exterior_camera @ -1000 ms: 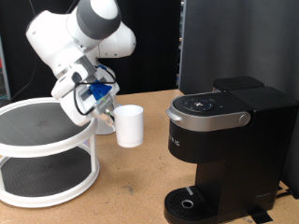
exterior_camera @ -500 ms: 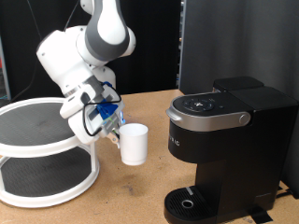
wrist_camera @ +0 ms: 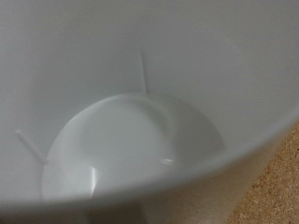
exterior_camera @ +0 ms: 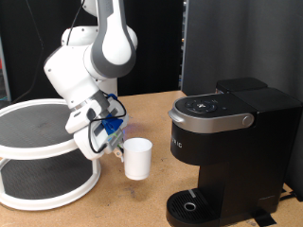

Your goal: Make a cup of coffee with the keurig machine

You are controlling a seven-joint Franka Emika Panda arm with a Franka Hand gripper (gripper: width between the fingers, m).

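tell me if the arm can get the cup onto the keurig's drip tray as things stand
Probably yes. The gripper carries the cup in the air, at the exterior view's left of the keurig machine. The round drip tray looks bare, with open wooden tabletop between them.

From my exterior view, the keurig machine (exterior_camera: 232, 151) stands on the bench (exterior_camera: 151, 109) at the right, and a two-tier round rack (exterior_camera: 43, 151) sits at the left. Between them I see the cup (exterior_camera: 138, 158) raised above the bench, with the claw (exterior_camera: 115, 142) at its left side.
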